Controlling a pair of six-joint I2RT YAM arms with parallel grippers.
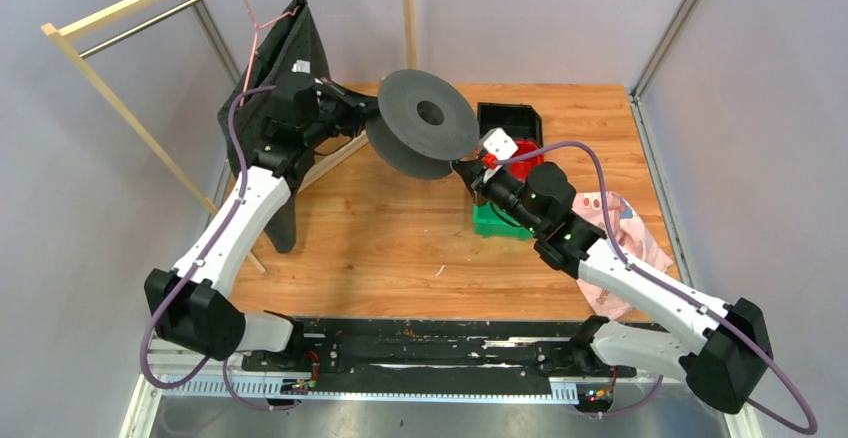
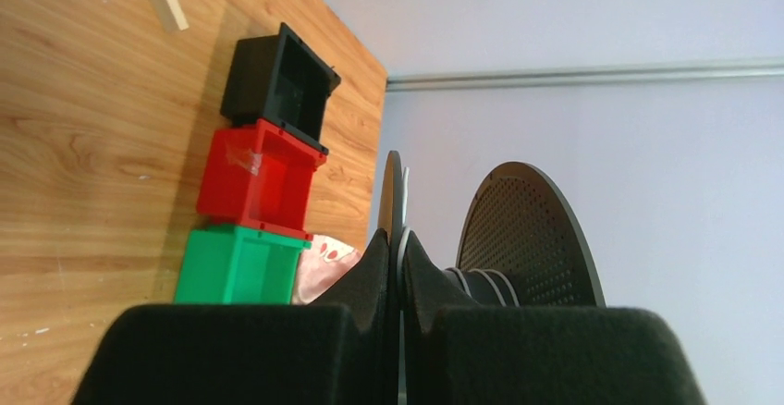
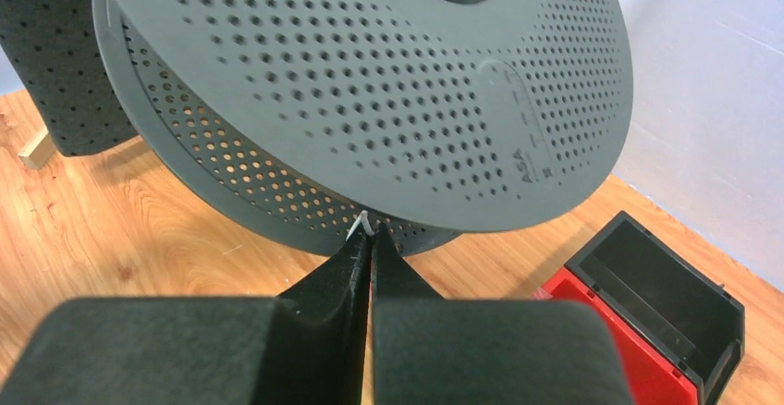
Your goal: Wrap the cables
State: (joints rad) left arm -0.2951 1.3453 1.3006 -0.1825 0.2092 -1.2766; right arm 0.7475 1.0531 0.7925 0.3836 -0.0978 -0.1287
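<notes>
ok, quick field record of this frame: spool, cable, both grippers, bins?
spool: dark grey, perforated flanges, tilted, held up between the arms
left gripper: shut on spool, pinching one flange's rim
right gripper: shut at the spool's lower edge, apparently on the cable
cable: white, shows around the spool's hub and at the left fingertips, a short tip at the right fingertips
bins: black bin, red bin, green bin, side by side on the table
pink cloth: table's right side
</notes>
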